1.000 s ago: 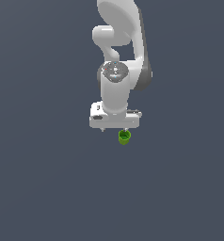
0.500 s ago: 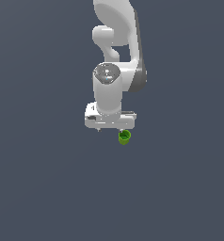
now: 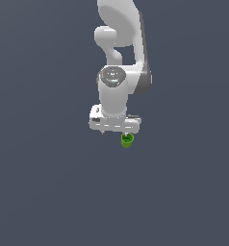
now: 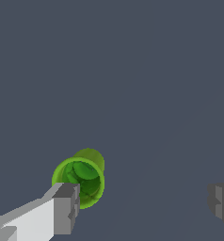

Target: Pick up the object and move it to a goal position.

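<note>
The object is a tiny bright green cup (image 3: 127,140) with a round rim and a darker hollow, lying on the flat grey surface. My white gripper (image 3: 115,129) hangs just above it, and the cup peeks out below the hand toward the exterior view's right. In the wrist view the gripper (image 4: 142,204) is wide open and empty. The cup (image 4: 81,181) lies close against one grey fingertip (image 4: 67,207), which overlaps its rim, far from the other fingertip (image 4: 221,202). The cup is off-centre in the gap.
The white arm (image 3: 121,43) rises behind the hand toward the top of the exterior view. Around it only the plain dark grey surface (image 3: 49,182) shows.
The hand has come down a little toward the cup and shifted slightly sideways. The cup has stayed in place.
</note>
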`<state>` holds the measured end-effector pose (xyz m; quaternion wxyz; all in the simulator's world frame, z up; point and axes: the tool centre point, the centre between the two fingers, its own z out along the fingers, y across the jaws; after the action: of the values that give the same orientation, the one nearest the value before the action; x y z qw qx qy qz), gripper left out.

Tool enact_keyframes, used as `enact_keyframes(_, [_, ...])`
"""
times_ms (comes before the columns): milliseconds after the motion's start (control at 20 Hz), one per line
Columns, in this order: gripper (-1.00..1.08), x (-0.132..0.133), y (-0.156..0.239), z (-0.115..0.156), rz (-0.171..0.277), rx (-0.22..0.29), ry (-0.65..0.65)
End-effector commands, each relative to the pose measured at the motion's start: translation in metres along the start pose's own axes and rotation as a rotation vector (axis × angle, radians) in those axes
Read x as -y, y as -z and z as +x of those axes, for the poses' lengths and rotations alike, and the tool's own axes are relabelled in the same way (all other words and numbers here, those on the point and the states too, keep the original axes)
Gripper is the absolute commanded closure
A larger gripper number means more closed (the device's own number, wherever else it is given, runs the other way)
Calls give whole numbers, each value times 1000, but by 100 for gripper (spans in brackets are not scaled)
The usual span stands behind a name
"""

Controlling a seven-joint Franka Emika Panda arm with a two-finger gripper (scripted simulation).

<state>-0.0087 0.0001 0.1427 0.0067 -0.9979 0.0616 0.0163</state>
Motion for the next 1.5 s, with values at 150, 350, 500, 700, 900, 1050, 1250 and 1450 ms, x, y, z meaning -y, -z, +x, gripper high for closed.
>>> enact_keyframes(150, [-92, 9, -7, -3, -1, -4, -89])
enact_keyframes(350, [-92, 17, -14, -7, -1, -7, -176])
enact_keyframes(500, [-92, 23, -19, -9, -1, -11, -245])
enact_keyframes(700, [-92, 31, -26, -13, -1, -15, -337])
enact_keyframes(900, [-92, 39, -32, -17, -1, -20, -429])
enact_keyframes(1050, [-92, 44, -37, -20, -1, -23, -498])
enact_keyframes(1250, [-92, 51, -43, -24, -1, -28, -578])
enact_keyframes(1450, [-92, 56, -47, -27, 0, -32, -639])
